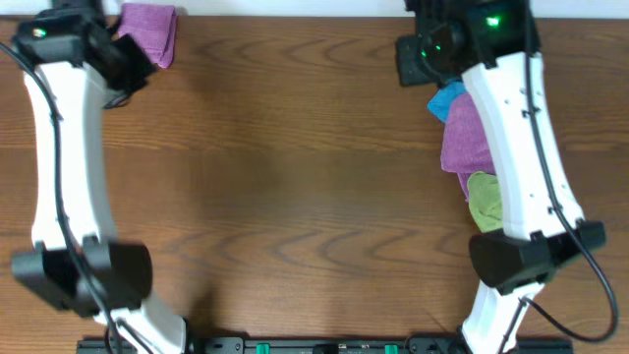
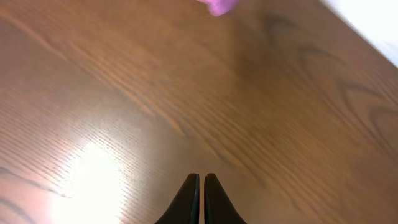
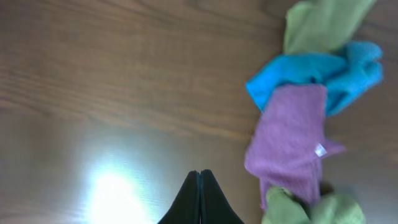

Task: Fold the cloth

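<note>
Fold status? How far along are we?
Done: one purple cloth sits folded at far left. In hand: nothing; left hand and right hand are shut and empty. Left: the crumpled pile of blue, purple and green cloths on the right.

A folded purple cloth (image 1: pixel 149 29) lies well apart from a crumpled multicoloured pile (image 3: pixel 305 118).

No text, brand, number or sign can be read anywhere. The purple cloth (image 3: pixel 289 134) carries a small white tag (image 3: pixel 320 150), too small and blurred to make out.
</note>
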Controlling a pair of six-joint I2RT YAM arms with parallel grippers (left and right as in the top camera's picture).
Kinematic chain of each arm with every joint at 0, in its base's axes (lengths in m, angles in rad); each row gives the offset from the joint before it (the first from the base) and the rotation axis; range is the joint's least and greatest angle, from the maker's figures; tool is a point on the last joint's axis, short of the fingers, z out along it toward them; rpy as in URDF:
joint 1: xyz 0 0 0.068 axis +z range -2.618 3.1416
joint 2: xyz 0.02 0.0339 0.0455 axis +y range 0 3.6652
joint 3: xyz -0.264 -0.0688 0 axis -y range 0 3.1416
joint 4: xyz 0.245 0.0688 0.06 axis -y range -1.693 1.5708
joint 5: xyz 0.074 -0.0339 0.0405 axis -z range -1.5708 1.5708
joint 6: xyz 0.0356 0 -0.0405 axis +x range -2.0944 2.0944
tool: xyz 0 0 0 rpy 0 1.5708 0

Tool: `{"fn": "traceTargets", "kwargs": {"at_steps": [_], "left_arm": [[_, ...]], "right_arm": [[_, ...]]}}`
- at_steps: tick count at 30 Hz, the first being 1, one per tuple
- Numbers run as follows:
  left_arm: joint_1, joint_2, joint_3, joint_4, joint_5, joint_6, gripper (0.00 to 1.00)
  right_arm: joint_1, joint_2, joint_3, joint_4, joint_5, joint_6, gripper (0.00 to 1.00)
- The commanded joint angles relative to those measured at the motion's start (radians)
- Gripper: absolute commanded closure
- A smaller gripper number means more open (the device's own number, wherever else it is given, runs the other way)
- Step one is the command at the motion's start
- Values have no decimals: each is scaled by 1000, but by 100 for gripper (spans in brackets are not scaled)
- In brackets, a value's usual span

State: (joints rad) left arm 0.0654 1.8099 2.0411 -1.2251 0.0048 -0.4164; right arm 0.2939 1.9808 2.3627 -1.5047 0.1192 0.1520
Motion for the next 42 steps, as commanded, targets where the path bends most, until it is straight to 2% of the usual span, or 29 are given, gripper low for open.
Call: {"fn": "traceTargets", "kwargs": {"at_steps": [1, 6, 8, 10, 11, 14, 18, 24, 27, 28, 29, 30, 31, 32, 37, 42], "left_arm": [[-149, -146, 5, -13, -190, 51, 94], [-329, -308, -39, -29, -304, 57, 94], [-361, -366, -91, -25, -317, 56, 94], [-391, -446, -190, -6, -347, 41, 94], [-407, -508, -268, 17, -356, 23, 94], [-430, -639, -430, 89, -353, -5, 94], [-439, -893, -758, 251, -347, -27, 94], [-439, -1209, -1210, 492, -283, -40, 94], [-439, -1288, -1297, 553, -281, -25, 94], [-439, -1291, -1297, 570, -285, -25, 92], [-439, -1291, -1296, 582, -285, -25, 74], [-439, -1291, -1296, 600, -288, -25, 45], [-439, -1289, -1296, 618, -299, -25, 9], [-439, -1289, -1296, 632, -309, -25, 5], [-439, -1288, -1296, 700, -338, -25, 5], [-439, -1288, -1296, 663, -337, -25, 4]], "right_arm": [[-4, -72, 7, -39, 45, 11, 98], [-5, -296, -81, -37, 84, 8, 98], [-4, -404, -188, 10, 91, 8, 98], [-4, -557, -392, 105, 103, 7, 98], [-4, -671, -562, 191, 100, 8, 98], [-4, -886, -887, 383, 55, 10, 98], [-4, -1161, -1281, 659, -36, 42, 98], [-5, -1357, -1583, 798, -58, 80, 98], [-5, -1366, -1619, 823, -64, 79, 99], [-5, -1366, -1619, 836, -69, 80, 89], [-5, -1366, -1619, 851, -77, 81, 66], [-5, -1366, -1619, 866, -78, 86, 40], [-5, -1366, -1619, 880, -77, 91, 15], [-5, -1366, -1619, 892, -74, 90, 1], [-5, -1366, -1619, 872, -68, 90, 1], [-5, -1366, -1619, 800, -68, 90, 1]]}}
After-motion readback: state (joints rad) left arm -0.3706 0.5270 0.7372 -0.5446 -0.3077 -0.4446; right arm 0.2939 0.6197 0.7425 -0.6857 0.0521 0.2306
